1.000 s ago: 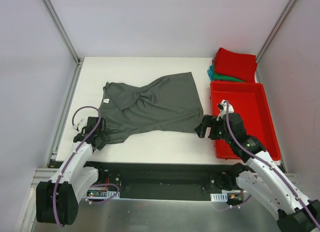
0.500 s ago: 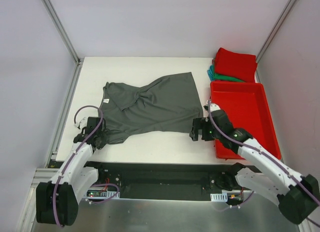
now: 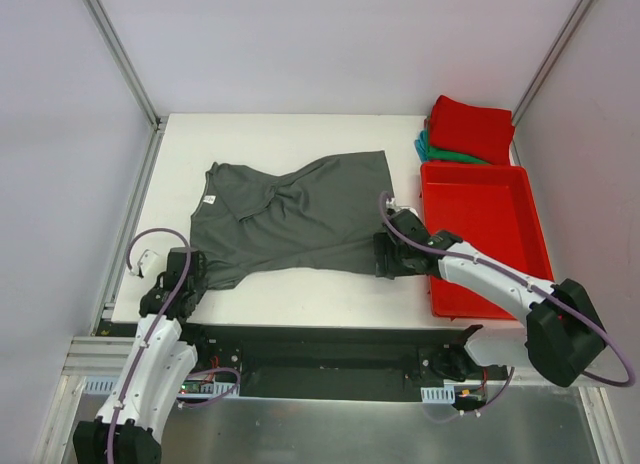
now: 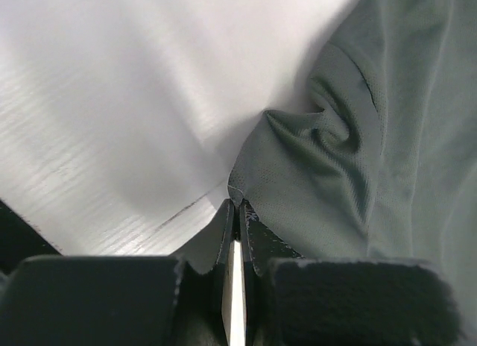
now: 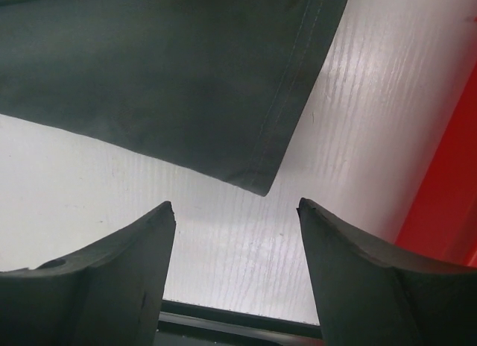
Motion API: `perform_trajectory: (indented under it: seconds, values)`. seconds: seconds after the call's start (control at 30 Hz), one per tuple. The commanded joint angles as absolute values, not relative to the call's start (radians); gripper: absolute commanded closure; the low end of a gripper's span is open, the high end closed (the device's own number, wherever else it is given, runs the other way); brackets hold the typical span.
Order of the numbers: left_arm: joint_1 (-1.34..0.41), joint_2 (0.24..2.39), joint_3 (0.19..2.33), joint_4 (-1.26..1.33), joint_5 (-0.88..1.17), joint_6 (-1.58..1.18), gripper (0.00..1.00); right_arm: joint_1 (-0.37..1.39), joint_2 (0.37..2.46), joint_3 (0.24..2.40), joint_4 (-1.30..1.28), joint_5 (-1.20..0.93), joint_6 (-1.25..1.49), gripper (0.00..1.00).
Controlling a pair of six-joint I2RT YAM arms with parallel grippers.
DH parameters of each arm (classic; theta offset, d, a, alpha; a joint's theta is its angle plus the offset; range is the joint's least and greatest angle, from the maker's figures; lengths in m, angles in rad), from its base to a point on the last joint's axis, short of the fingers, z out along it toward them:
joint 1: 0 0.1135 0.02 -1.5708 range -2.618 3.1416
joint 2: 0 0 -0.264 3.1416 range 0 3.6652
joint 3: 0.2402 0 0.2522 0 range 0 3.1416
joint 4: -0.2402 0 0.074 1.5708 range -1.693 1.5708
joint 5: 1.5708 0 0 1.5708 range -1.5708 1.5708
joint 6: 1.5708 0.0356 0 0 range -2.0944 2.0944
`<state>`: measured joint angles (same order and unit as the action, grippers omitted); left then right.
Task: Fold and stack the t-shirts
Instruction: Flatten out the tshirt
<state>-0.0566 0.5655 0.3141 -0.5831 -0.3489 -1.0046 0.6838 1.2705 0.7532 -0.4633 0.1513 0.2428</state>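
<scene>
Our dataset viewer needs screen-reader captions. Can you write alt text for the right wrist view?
The right gripper is open, its two dark fingers framing the hemmed corner of a dark grey shirt that lies flat on the white table just ahead. A strip of the red tray shows at the right edge.

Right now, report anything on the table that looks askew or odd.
The dark charcoal-grey cloth t-shirt lies skewed and rumpled, with creases near its collar. Its near-left corner is bunched where the left gripper pinches it. The right gripper hangs open at the near-right hem corner. Nothing looks spilled or damaged.
</scene>
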Motion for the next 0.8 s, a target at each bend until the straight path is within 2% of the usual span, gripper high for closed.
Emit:
perform_trajectory:
  seconds: [0.0, 0.13, 0.4, 0.77]
  values:
    - [-0.043, 0.534, 0.301, -0.687, -0.465, -1.137, 1.0, 0.706, 1.27, 0.767, -0.497, 0.189, 0.287, 0.3]
    - [-0.043, 0.571, 0.31, -0.686, -0.46, -1.134, 1.0, 0.738, 1.287, 0.761, -0.476, 0.16, 0.282, 0.33]
    - [-0.041, 0.611, 0.321, -0.684, -0.456, -1.132, 1.0, 0.756, 1.377, 0.776, -0.469, 0.173, 0.296, 0.47]
    - [-0.043, 0.621, 0.322, -0.678, -0.453, -1.127, 1.0, 0.775, 1.46, 0.772, -0.41, 0.147, 0.265, 0.5]
